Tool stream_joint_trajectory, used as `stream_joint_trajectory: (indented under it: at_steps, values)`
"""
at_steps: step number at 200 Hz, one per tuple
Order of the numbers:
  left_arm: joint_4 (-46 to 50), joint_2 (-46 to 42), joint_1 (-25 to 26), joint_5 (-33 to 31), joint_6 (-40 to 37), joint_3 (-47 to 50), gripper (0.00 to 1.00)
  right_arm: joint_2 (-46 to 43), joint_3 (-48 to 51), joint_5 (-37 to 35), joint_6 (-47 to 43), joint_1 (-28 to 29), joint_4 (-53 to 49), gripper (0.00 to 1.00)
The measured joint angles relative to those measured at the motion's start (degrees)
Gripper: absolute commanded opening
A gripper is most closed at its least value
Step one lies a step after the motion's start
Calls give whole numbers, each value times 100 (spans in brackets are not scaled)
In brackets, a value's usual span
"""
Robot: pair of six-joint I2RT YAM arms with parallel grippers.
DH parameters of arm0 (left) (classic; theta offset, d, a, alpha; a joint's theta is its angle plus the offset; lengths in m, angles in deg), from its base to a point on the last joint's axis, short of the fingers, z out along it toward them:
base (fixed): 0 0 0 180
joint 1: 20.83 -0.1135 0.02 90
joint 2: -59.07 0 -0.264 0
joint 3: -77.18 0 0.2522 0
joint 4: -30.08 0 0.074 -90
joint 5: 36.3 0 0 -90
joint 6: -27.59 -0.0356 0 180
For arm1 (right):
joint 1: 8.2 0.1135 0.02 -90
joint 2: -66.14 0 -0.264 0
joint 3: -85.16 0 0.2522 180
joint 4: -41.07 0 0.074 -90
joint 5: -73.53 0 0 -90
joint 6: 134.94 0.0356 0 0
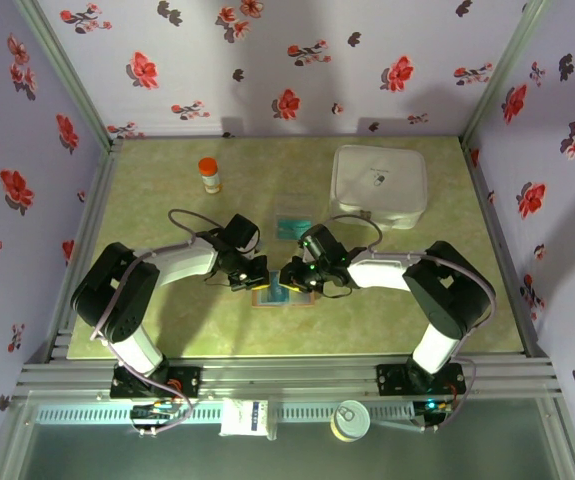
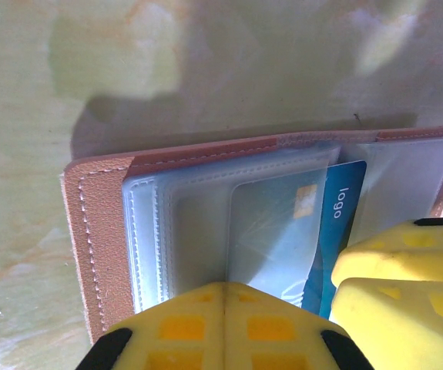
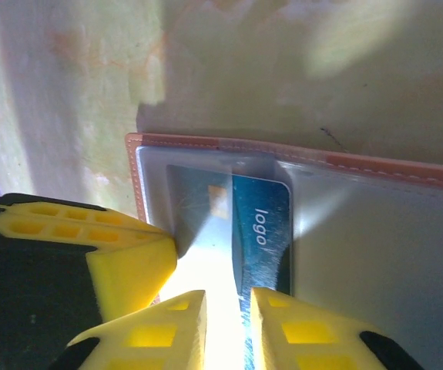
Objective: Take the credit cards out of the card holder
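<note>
Both arms fold inward (elbows out), jaws on card holder.

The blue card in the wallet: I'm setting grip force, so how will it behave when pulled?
Probably stiff and light: the blue card lies flat and thin. Likely slippery, since its face shines with glare. It may drag in the clear sleeve covering part of it, tugging the card holder along.

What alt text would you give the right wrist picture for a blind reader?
A blue card printed 'logo', half under a clear sleeve of an open brown-rimmed card holder on a green table, runs down between the yellow tips of the right pincer. The left pincer, also yellow, sits at the holder's left edge.
</note>
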Motion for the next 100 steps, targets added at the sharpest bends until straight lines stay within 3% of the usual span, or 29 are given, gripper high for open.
stream_joint_trajectory:
  at_steps: [39,100]
  values:
    - [0,0,0,0,0,-2,0,0,59,59,94,0,175,16]
    - [0,7,0,0,0,-4,0,-48,151,31,107,-24,166,24]
